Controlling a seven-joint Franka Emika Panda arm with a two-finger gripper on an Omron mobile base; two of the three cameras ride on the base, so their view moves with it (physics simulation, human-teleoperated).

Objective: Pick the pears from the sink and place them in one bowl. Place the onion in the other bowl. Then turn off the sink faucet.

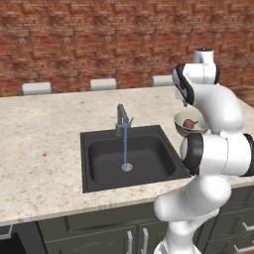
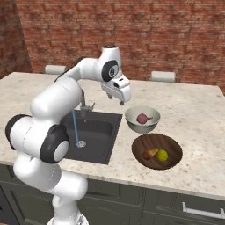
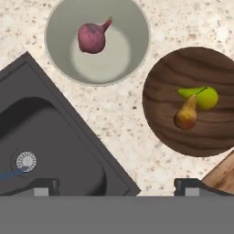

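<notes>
Wooden bowl (image 3: 192, 132) holds two pears (image 3: 194, 105); grey bowl (image 3: 132, 59), one onion (image 3: 92, 37).

The onion (image 2: 143, 118) lies in the deeper bowl (image 2: 142, 126) right of the sink (image 2: 94, 136); both pears (image 2: 157, 154) lie in the shallow bowl (image 2: 157, 150), nearer.

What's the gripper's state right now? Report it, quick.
Gripper: open, jaws spread wide, holding nothing, above the counter by the sink.
</notes>
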